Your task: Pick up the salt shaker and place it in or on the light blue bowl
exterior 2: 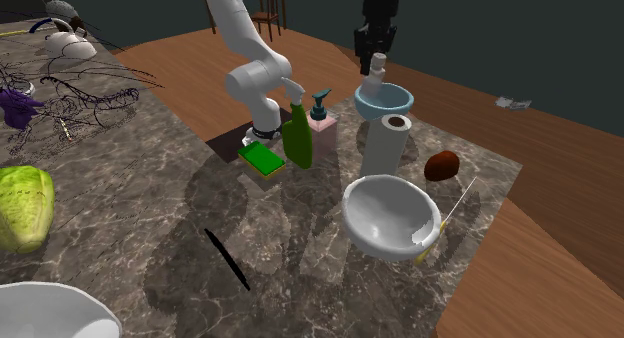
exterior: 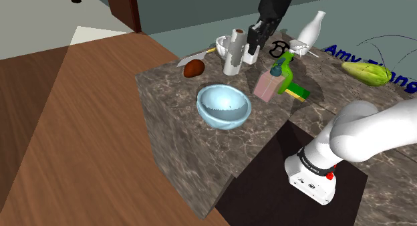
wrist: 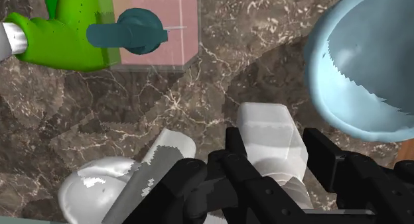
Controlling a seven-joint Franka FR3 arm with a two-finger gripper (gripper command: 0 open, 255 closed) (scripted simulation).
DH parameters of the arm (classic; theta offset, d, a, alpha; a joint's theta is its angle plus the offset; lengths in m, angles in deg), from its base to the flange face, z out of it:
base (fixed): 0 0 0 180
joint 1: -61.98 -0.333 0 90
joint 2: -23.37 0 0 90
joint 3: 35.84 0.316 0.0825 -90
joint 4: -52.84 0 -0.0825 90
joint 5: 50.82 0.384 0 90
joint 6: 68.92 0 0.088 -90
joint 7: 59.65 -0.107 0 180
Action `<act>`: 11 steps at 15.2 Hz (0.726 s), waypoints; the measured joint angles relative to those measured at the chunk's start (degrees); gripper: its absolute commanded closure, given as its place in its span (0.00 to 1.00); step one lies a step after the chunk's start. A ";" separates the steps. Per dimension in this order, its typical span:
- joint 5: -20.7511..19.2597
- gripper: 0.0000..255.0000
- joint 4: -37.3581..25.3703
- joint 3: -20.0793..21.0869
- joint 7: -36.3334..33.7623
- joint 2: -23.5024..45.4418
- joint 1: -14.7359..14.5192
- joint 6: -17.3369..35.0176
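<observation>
My black gripper [exterior: 254,43] is shut on the white salt shaker [exterior: 251,56] and holds it upright, its body hanging below the fingers. In the wrist view the shaker [wrist: 262,120] sits clasped between the two fingers of the gripper [wrist: 274,142], over bare marble. The light blue bowl [wrist: 365,70] lies just off to one side of the shaker, not under it. The bowl [exterior: 224,105] stands near the counter's front edge in the shoulder view. In the second exterior view the gripper [exterior 2: 377,48] holds the shaker [exterior 2: 377,76] just above the bowl's [exterior 2: 385,103] rim line.
A paper towel roll [exterior: 234,52] and a white bowl [exterior: 222,44] stand close beside the gripper. A pink soap dispenser [exterior: 267,85], a green bottle [exterior: 287,67] and a green sponge [exterior: 299,92] are nearby. A brown object [exterior: 194,69] and a white bottle [exterior: 312,29] also stand on the marble counter [exterior: 180,144].
</observation>
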 measured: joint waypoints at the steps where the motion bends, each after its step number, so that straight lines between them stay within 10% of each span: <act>1: 0.59 1.00 0.26 1.29 -1.55 -0.05 -0.50 0.14; 11: 4.76 1.00 -5.54 13.10 -15.77 3.82 -3.98 -2.17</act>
